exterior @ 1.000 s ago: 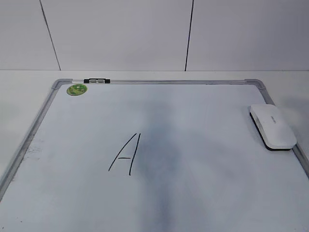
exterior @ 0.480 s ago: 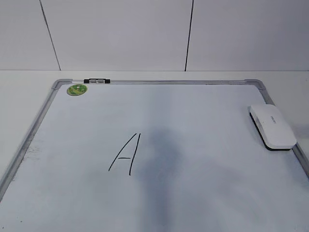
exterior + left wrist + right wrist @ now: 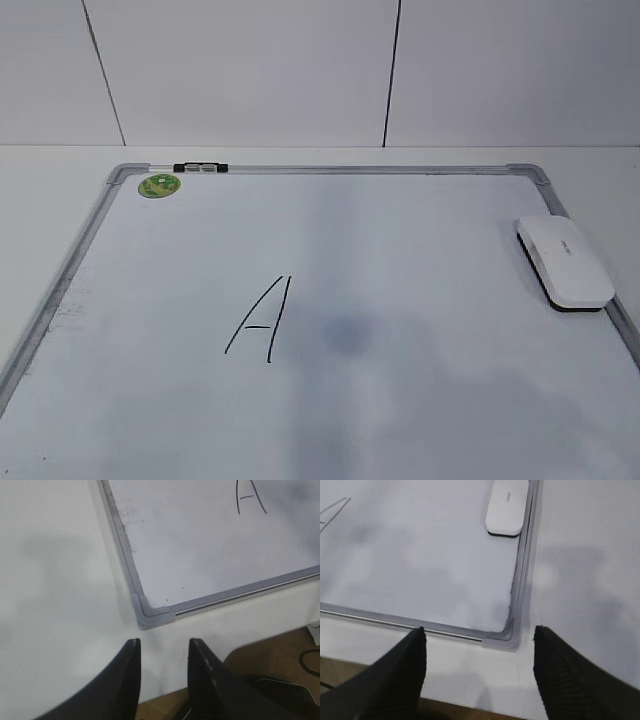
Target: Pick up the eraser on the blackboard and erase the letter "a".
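The white eraser (image 3: 563, 262) lies flat at the right edge of the blackboard (image 3: 330, 170) and also shows at the top of the right wrist view (image 3: 506, 507). No lowercase letter "a" shows on the board. A faint grey smudge (image 3: 345, 333) sits right of a capital "A" (image 3: 260, 318). My left gripper (image 3: 162, 642) is open and empty over the table, just in front of the board's near left corner (image 3: 150, 615). My right gripper (image 3: 479, 630) is wide open and empty in front of the near right corner (image 3: 512, 632). Neither gripper shows in the exterior view.
A round green sticker (image 3: 159, 185) and a black clip (image 3: 200, 167) sit at the board's far left corner. The white table (image 3: 40, 190) surrounds the board, with a white panelled wall behind. The table's front edge (image 3: 260, 640) lies close behind both grippers.
The broad dark shadow over the middle of the board has drawn back toward the front and faded, leaving only a small grey smudge. The eraser has not moved.
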